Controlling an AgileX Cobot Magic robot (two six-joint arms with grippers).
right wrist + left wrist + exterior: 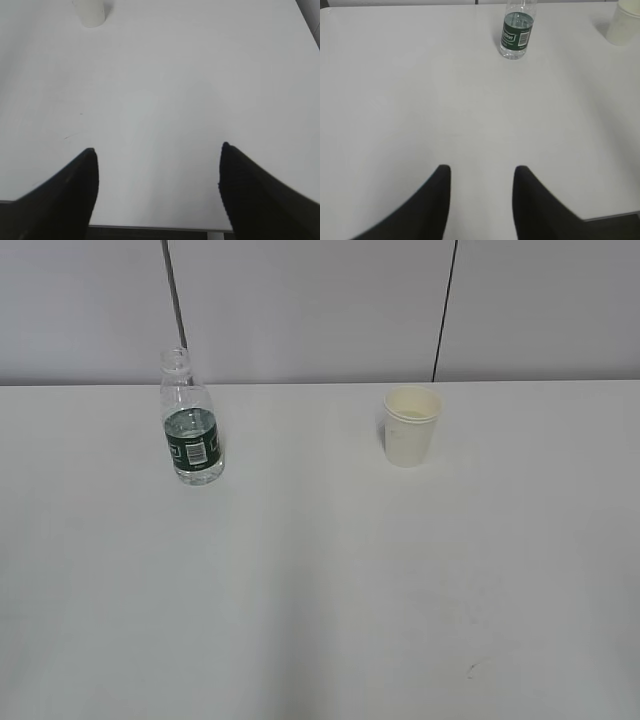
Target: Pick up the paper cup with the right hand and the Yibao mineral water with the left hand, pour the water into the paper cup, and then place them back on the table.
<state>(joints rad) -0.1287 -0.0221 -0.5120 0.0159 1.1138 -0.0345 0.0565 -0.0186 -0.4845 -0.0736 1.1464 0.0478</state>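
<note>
The Yibao mineral water bottle stands upright and uncapped at the back left of the white table, with clear water in it. It also shows far ahead in the left wrist view. The paper cup stands upright at the back right; its lower part shows in the right wrist view and at the left wrist view's top right. My left gripper is open and empty over the near table. My right gripper is open wide and empty above the table's near edge. Neither arm shows in the exterior view.
A grey panelled wall with dark vertical seams runs behind the table's far edge. The table's near edge lies just below my right gripper. A small dark mark lies on the table at the front right.
</note>
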